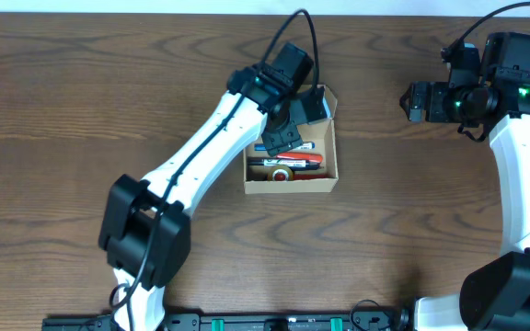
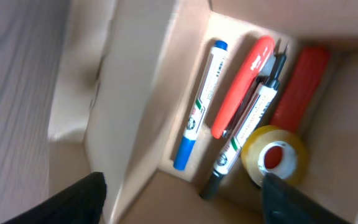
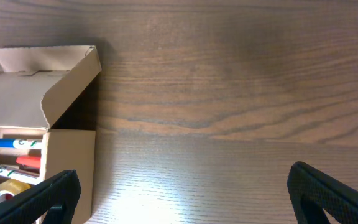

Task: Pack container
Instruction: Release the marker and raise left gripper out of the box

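Packing looks done: the container at frame centre holds its items, the left gripper and right gripper jaws are released and empty, and the raised flap likely needs closing next.

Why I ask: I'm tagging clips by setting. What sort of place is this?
Probably a robotics lab bench rather than a home or shop. A left arm and a right arm stand at a wood-grain table, with one cardboard container holding a blue marker and a tape roll.

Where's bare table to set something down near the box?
Bare table between the container and right gripper, also in front of the container and left of the left arm. Crowded: inside the container, under the left gripper.
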{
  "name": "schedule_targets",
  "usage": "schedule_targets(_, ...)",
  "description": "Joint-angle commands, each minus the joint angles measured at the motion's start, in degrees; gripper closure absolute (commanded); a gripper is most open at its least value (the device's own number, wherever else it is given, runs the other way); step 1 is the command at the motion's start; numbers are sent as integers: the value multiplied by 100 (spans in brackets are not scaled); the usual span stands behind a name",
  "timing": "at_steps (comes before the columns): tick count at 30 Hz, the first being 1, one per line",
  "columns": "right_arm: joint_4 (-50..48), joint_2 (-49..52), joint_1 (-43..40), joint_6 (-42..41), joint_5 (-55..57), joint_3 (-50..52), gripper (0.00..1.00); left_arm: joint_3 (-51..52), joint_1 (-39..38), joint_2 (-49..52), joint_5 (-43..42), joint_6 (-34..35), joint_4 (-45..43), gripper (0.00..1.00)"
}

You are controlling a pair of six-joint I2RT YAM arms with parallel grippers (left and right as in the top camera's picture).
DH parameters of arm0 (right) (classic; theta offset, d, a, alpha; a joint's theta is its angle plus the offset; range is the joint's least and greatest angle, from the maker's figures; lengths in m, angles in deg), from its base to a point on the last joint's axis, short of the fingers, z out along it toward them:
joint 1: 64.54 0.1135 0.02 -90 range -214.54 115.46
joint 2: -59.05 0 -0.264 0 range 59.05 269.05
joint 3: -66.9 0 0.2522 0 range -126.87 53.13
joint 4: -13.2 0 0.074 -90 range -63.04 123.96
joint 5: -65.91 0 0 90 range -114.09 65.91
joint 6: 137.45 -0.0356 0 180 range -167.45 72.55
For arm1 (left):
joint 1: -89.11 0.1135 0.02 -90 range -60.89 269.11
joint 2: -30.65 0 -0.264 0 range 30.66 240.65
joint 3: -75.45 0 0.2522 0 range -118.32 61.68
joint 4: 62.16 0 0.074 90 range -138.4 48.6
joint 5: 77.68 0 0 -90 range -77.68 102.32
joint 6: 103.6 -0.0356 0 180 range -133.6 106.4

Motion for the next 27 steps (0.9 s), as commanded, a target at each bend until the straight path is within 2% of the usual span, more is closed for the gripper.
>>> schedule_targets(1, 35, 37, -15, 83, -55, -52, 1, -208, 238, -658, 129, 1493, 175, 4)
schedule_targets(3, 52, 37, -15, 87, -68, -52, 1, -208, 544, -944, 81, 2238, 400, 5)
schedule_targets(7, 96, 37, -15, 275, -466, -52, 1, -208, 1460, -1410, -181, 2653, 957, 4)
schedule_targets(9, 90, 37, -15, 271, -745, -52, 5, -208, 2000, -1545, -205, 3029, 1067, 0)
schedule_targets(10, 83, 37, -15, 247, -857, -52, 12, -208, 2277, -1572, -216, 3316, 1069, 6)
schedule_targets(11, 72, 37, -13, 177, -942, -52, 27, -208, 2597, -1574, -317, 3668, 1067, 7)
schedule_targets(12, 68, 39, -13, 98, -997, -52, 44, -197, 2844, -1565, -463, 3862, 1067, 15)
schedule_targets(13, 68, 48, -11, -48, -1012, -52, 67, -151, 3117, -1528, -664, 4011, 1060, 24)
schedule_targets(14, 70, 70, -9, -133, -1012, -52, 85, -111, 3289, -1495, -824, 4079, 1047, 27)
schedule_targets(15, 74, 103, 4, -225, -1034, -52, 96, -57, 3493, -1429, -1045, 4118, 1043, 35)
schedule_targets(18, 107, 365, 74, -243, -1283, -52, 99, 83, 3880, -1134, -1725, 4113, 1036, 58)
schedule_targets(19, 109, 422, 94, -243, -1333, -52, 99, 96, 3908, -1075, -1792, 4113, 1034, 62)
schedule_targets(20, 111, 570, 142, -243, -1473, -52, 99, 127, 3945, -935, -1923, 4113, 1014, 76)
schedule_targets(21, 111, 721, 190, -243, -1617, -52, 99, 151, 3954, -804, -2011, 4113, 992, 84)
schedule_targets(23, 109, 1082, 306, -247, -1878, -52, 99, 157, 3954, -509, -2068, 4113, 979, 94)
schedule_targets(27, 76, 1773, 540, -337, -2194, -52, 99, 157, 3954, 107, -2697, 3998, 881, 94)
